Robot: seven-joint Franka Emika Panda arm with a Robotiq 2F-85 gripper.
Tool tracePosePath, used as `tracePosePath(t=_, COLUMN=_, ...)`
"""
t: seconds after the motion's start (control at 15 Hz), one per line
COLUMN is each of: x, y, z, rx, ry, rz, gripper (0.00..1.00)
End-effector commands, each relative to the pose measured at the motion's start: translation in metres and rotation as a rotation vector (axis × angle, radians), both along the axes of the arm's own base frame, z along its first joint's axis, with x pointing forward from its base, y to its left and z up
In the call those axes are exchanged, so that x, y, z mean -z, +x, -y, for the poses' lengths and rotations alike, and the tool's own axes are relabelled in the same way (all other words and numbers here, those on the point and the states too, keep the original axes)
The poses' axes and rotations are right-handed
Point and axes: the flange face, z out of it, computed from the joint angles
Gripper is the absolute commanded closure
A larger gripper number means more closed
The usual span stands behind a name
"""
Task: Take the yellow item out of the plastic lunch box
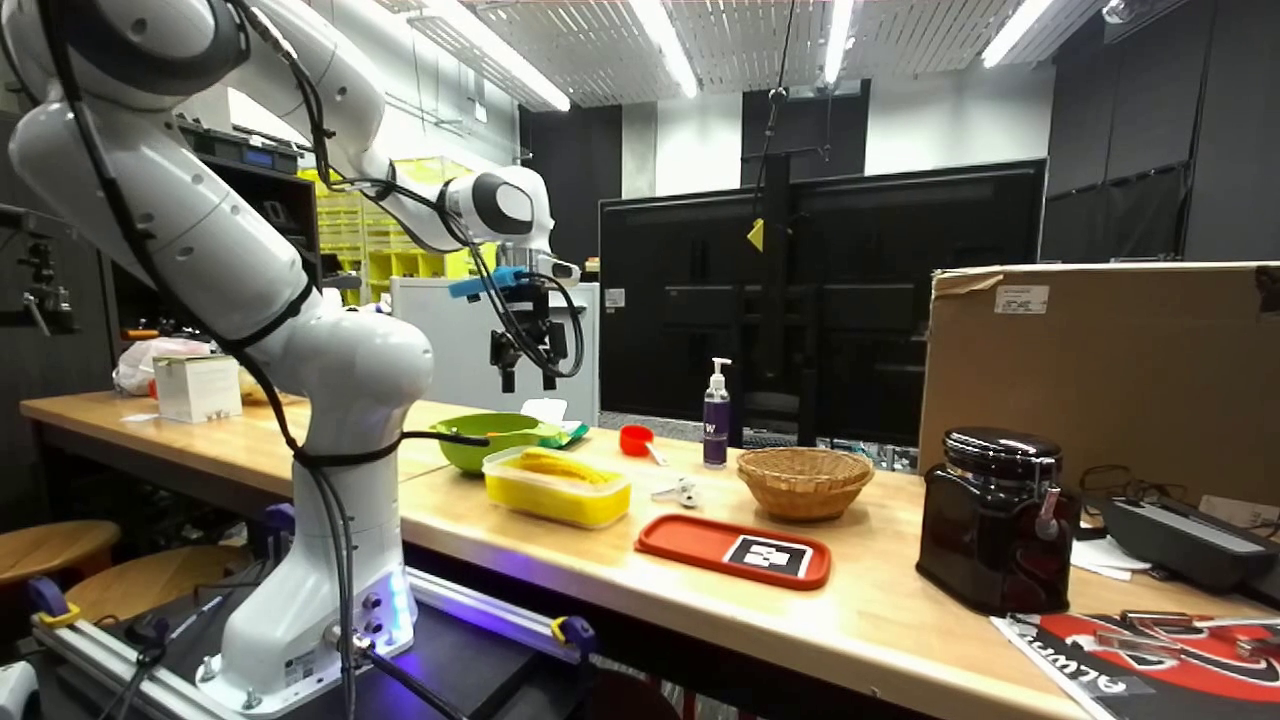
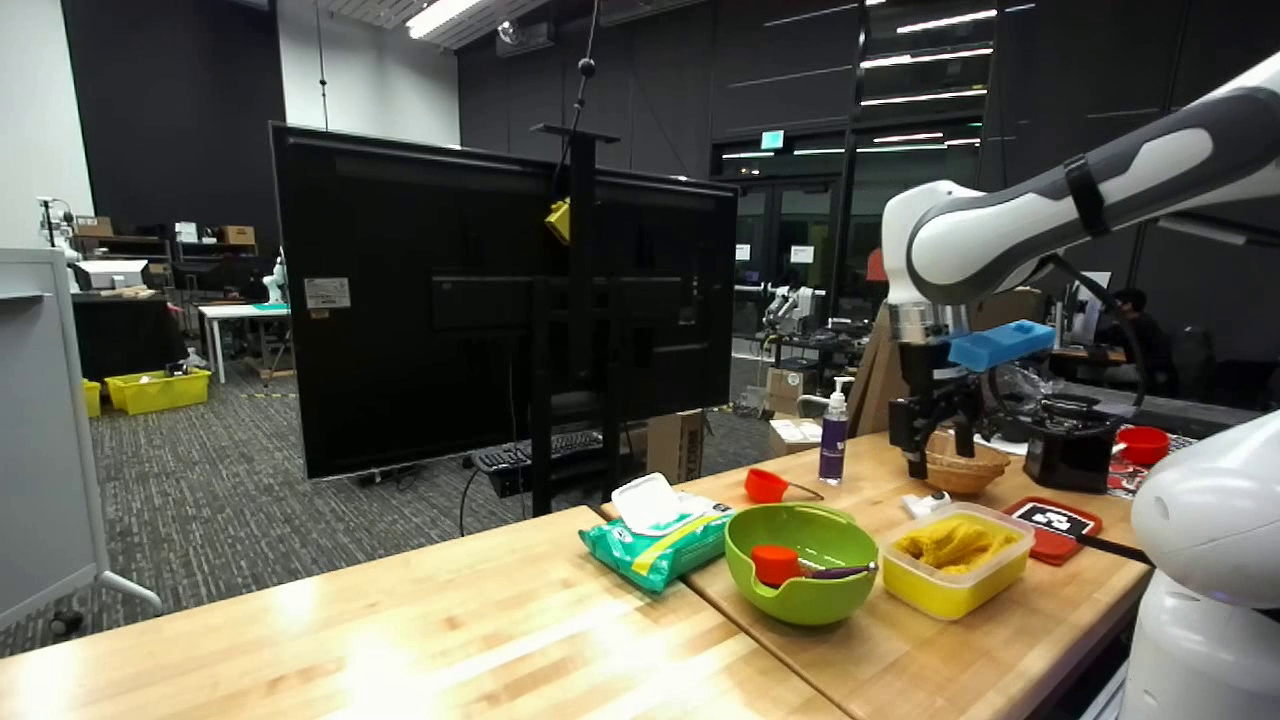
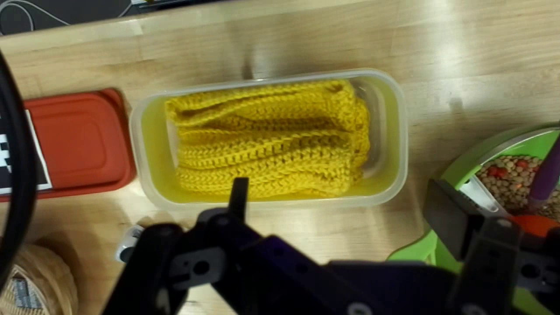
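Note:
The yellow item (image 3: 271,144) is a folded, ribbed knitted cloth lying inside the plastic lunch box (image 3: 403,140). In both exterior views the cloth (image 1: 560,464) (image 2: 955,545) shows within the box (image 1: 560,503) (image 2: 925,592), which stands on the wooden table. My gripper (image 3: 345,203) is open and empty, its fingers wide apart. It hangs well above the table in both exterior views (image 1: 528,385) (image 2: 940,458). In the wrist view one fingertip overlaps the near long rim of the box and the other overlaps the green bowl. The gripper touches nothing.
The green bowl (image 2: 800,600) holds a red cup and stands close beside the box. A red tray (image 1: 690,543), a wicker basket (image 1: 805,485), a pump bottle (image 1: 716,420), a red scoop (image 1: 635,440), a wipes pack (image 2: 655,545) and a black canister (image 1: 995,530) also stand around.

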Motion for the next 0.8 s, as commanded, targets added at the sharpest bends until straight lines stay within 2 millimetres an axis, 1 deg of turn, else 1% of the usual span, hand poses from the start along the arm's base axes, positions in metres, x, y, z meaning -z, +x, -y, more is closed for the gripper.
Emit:
tracePosePath(t=0.0, x=-0.0021, y=-0.0011, z=0.0071, rx=-0.004, ry=0.011, rz=0.003, gripper=0.0)
tracePosePath(t=0.13, x=-0.0038, y=-0.0021, z=0.0125, rx=-0.012, ry=0.026, rz=0.008, gripper=0.0)
tracePosePath(t=0.47, x=-0.0043, y=-0.0023, z=0.0128, rx=-0.019, ry=0.028, rz=0.009, gripper=0.0)
tracePosePath(t=0.73, x=0.005, y=0.0004, z=0.0127, rx=-0.017, ry=0.055, rz=-0.014, gripper=0.0)
